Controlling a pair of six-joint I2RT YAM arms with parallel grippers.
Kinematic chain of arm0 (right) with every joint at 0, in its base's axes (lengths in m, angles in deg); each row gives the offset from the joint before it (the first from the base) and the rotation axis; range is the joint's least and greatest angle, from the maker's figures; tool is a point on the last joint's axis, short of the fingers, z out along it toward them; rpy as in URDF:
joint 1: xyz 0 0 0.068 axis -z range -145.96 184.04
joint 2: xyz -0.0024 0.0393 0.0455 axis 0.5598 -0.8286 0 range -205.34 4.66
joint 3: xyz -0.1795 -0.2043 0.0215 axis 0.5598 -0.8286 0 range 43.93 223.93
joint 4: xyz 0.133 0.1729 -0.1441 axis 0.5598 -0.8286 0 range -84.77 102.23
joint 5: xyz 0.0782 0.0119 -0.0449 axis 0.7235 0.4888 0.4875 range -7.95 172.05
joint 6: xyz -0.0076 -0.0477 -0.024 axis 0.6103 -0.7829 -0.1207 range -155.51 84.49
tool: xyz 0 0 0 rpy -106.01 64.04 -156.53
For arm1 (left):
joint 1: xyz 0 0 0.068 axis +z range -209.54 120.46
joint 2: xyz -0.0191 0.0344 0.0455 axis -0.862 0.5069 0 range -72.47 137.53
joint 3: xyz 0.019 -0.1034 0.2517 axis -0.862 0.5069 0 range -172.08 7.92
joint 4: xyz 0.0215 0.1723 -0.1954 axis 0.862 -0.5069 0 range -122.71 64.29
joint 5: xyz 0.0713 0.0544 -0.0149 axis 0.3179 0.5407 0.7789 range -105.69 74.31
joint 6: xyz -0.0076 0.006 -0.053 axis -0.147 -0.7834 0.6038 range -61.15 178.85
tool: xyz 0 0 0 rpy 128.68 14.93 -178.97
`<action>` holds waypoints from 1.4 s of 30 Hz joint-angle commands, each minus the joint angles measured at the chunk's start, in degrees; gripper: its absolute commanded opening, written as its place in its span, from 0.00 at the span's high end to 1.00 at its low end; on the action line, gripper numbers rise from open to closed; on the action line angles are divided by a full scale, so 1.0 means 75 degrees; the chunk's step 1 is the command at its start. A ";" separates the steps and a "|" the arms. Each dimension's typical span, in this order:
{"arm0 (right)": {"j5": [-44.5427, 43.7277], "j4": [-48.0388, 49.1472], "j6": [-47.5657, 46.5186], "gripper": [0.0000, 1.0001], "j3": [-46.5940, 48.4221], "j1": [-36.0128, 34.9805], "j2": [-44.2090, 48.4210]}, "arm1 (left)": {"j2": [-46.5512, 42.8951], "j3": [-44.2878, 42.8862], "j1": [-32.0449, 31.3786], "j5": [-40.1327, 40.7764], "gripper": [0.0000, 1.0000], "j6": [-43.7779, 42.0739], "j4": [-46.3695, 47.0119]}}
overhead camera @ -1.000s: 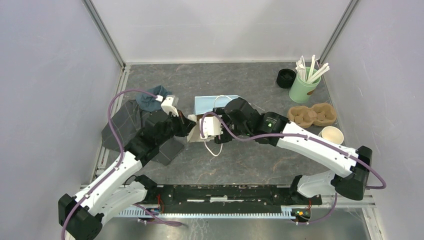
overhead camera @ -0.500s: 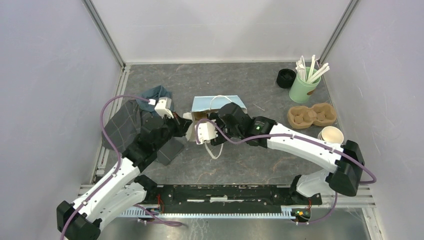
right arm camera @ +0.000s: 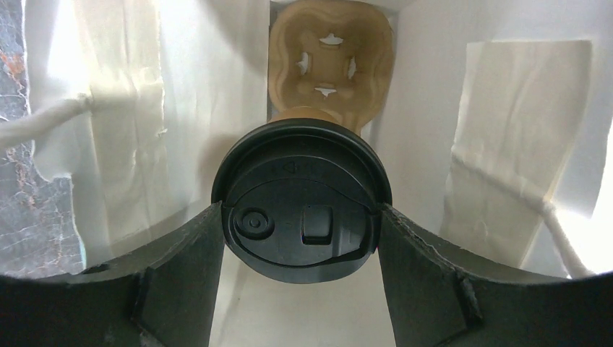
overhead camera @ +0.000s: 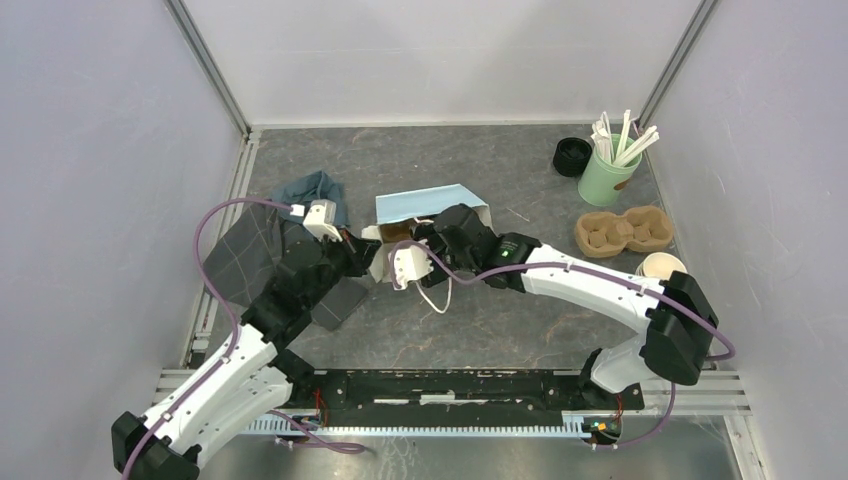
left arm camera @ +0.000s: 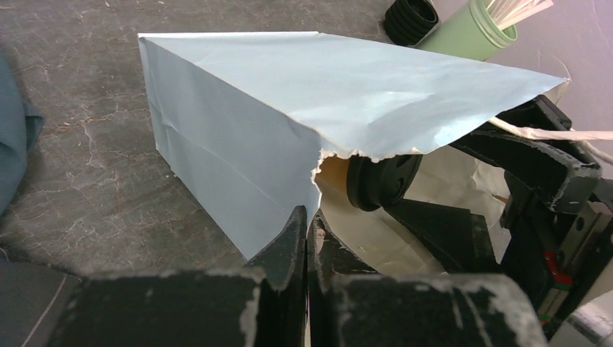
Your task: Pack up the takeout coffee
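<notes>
The takeout coffee (right arm camera: 300,199), a brown paper cup with a black lid, lies sideways in the mouth of a light blue paper bag (overhead camera: 432,203). My right gripper (right arm camera: 300,217) is shut on it, one finger against each side of the lid. In the left wrist view the lid (left arm camera: 383,177) shows under the bag's (left arm camera: 289,94) torn rim. My left gripper (left arm camera: 309,220) is shut on the bag's mouth edge and holds it. From above, the left gripper (overhead camera: 368,255) and right gripper (overhead camera: 400,240) meet at the bag's opening.
A brown pulp carrier (right arm camera: 331,58) sits deep inside the bag. At the right stand a second carrier (overhead camera: 625,230), a stack of lidless cups (overhead camera: 663,268), a green cup of stirrers (overhead camera: 608,172) and black lids (overhead camera: 572,156). Grey cloths (overhead camera: 250,260) lie left.
Both arms have shifted left, and the bag's mouth has moved left with them. The right gripper has carried the coffee further into the bag's opening.
</notes>
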 commanded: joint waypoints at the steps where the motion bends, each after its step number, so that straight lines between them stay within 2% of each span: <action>1: 0.0517 0.0790 -0.0793 1.00 -0.0411 0.0126 0.0309 | -0.0136 -0.0369 -0.0022 0.0255 0.98 0.0447 -0.0182; 5: 0.0925 0.0805 -0.0959 1.00 -0.0478 0.0504 0.0368 | -0.0065 -0.0457 -0.0022 0.0067 0.98 0.0432 -0.0214; 13: 0.0707 0.0701 -0.1297 1.00 -0.0232 0.0924 -0.0073 | -0.0060 -0.0437 -0.0022 -0.0128 0.98 0.0238 -0.0254; 26: 0.0086 0.1571 -0.1490 1.00 -0.0452 0.1038 -0.0372 | 0.0012 -0.0755 -0.0022 -0.0321 0.98 -0.0054 -0.0568; 42: 0.0642 0.1507 -0.1446 1.00 -0.0440 0.1414 -0.0619 | -0.0076 -0.0773 -0.0022 -0.0364 0.98 0.0001 -0.0730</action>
